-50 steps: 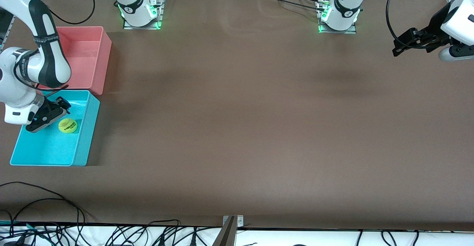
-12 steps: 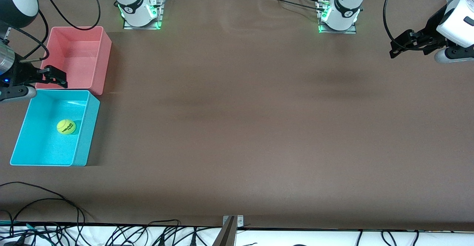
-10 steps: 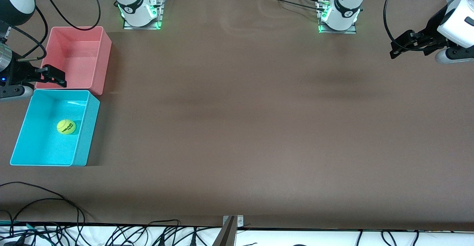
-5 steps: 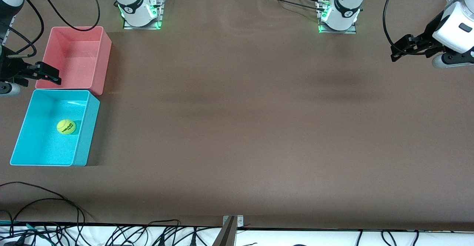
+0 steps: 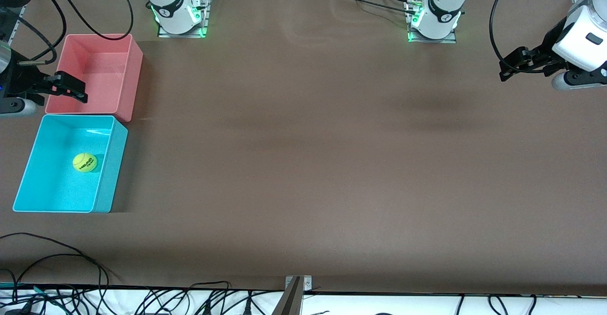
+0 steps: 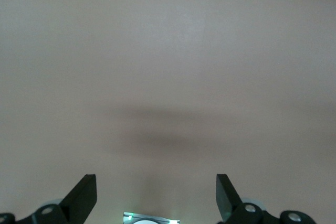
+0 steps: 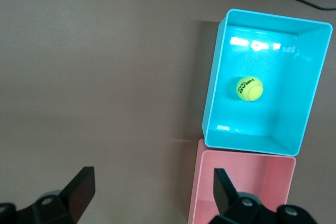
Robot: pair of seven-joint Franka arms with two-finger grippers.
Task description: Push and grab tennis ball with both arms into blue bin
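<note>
The tennis ball [image 5: 85, 162] [image 7: 249, 88], yellow-green with black lettering, lies free on the floor of the blue bin [image 5: 112, 172] [image 7: 214, 103] at the right arm's end of the table. My right gripper [image 5: 75, 88] [image 7: 152, 179] hangs open and empty in the air over the edge of the pink bin, clear of the ball. Its wrist view looks down on both bins. My left gripper [image 5: 505, 68] [image 6: 155, 182] is open and empty too, held over bare table at the left arm's end.
An empty pink-red bin [image 5: 135, 78] [image 7: 247, 187] stands against the blue bin, farther from the front camera. The two arm bases [image 5: 180, 18] [image 5: 434, 21] sit along the table's back edge. Cables [image 5: 52, 258] trail over the front edge near the blue bin.
The right gripper has lifted out of the blue bin, where it stood beside the ball, and now hovers over the pink bin's edge. The ball lies still. The left gripper drifted only slightly.
</note>
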